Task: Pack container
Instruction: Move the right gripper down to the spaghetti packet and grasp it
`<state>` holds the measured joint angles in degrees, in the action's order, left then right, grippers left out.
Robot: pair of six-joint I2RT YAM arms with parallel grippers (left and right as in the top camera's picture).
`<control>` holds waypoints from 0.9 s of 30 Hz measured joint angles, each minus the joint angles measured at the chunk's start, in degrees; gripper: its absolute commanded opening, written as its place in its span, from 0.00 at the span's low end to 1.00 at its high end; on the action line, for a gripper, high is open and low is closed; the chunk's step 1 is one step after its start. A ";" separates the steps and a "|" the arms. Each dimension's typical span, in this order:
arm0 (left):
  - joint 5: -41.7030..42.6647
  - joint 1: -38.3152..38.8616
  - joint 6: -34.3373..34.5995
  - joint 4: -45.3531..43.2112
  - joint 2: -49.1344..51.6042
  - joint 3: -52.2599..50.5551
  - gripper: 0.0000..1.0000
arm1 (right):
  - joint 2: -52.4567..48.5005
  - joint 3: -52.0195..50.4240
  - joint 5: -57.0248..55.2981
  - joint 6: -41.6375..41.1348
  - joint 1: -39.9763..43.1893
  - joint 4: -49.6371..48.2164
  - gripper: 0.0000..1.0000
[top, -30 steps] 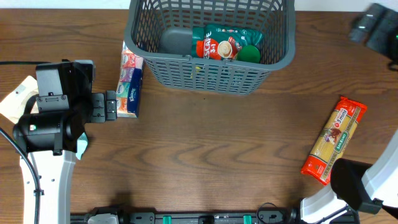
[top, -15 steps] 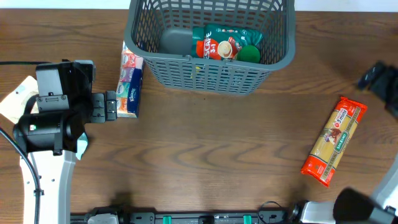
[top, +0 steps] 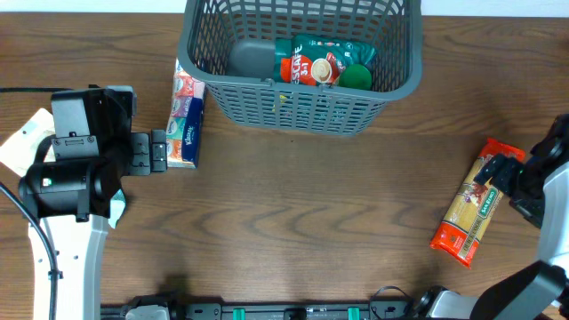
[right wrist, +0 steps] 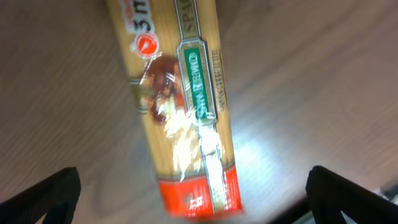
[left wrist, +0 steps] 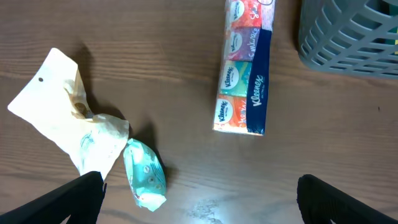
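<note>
The grey lattice basket (top: pixel 302 105) stands at the back centre and holds a green and red packet (top: pixel 320 60) and a green lid. A spaghetti packet (top: pixel 476 203) lies on the table at the right. My right gripper (top: pixel 498 173) is open just above its upper end. In the right wrist view the packet (right wrist: pixel 183 106) lies between the spread fingers (right wrist: pixel 193 202), apart from them. My left gripper (top: pixel 158 151) is open and empty beside a Kleenex tissue pack (top: pixel 185 120). The left wrist view shows the pack (left wrist: pixel 245 74) ahead of the open fingers (left wrist: pixel 199 199).
A white paper bag (left wrist: pixel 62 118) and a small teal packet (left wrist: pixel 144 174) lie left of the tissue pack. The basket's corner (left wrist: pixel 354 37) shows at the left wrist view's upper right. Brown wooden table throughout.
My right arm has swung from the far right back corner down to the spaghetti packet. The left arm and all objects have not moved.
</note>
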<state>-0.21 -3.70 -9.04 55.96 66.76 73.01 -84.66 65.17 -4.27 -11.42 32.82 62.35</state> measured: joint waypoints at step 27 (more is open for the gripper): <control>0.02 0.00 0.00 0.00 0.00 0.00 0.99 | -13.38 -13.97 3.91 2.84 1.95 -27.56 0.78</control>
<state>-0.19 -3.70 -9.04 55.96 66.76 73.01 -98.04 51.20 -0.36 -8.58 34.76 34.79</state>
